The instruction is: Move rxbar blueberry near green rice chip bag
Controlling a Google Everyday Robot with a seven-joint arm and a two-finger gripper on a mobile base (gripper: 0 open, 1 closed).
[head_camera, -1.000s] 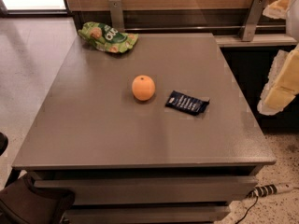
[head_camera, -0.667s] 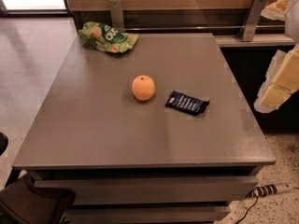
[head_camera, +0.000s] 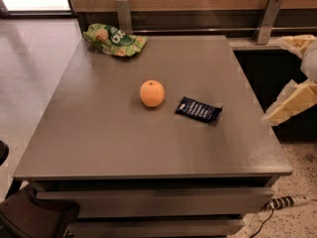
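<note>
- The gripper (head_camera: pixel 275 81) sits at the right edge of my view, off the side of the table (head_camera: pixel 99 133) and beyond its right rim, partly cut off by the frame.
- Its two cream-coloured fingers (head_camera: pixel 292 103) look spread wide, one high and one low, with only dark background in the gap. As far as I can make out, it has hold of nothing.
- The rxbar blueberry (head_camera: pixel 198 109) lies flat on the tabletop, right of centre, its long side running at a slight slant. It is the nearest object to the gripper but clear of it.
- An orange (head_camera: pixel 152 93) stands just beside the bar on its left, with a narrow strip of bare table between them, so they are not touching.
- The green rice chip bag (head_camera: pixel 115 39) lies crumpled at the far left corner of the table, close to the back edge. It is well apart from both the bar and the orange.
- Behind the table I see a wood-panelled wall with two grey metal brackets (head_camera: pixel 123 15), one behind the bag and one toward the right.
- On the speckled floor at lower right lies a white power strip (head_camera: pixel 287 201) with its cable.
- A dark rounded object (head_camera: pixel 34 219) fills the lower left corner, below the table front.
</note>
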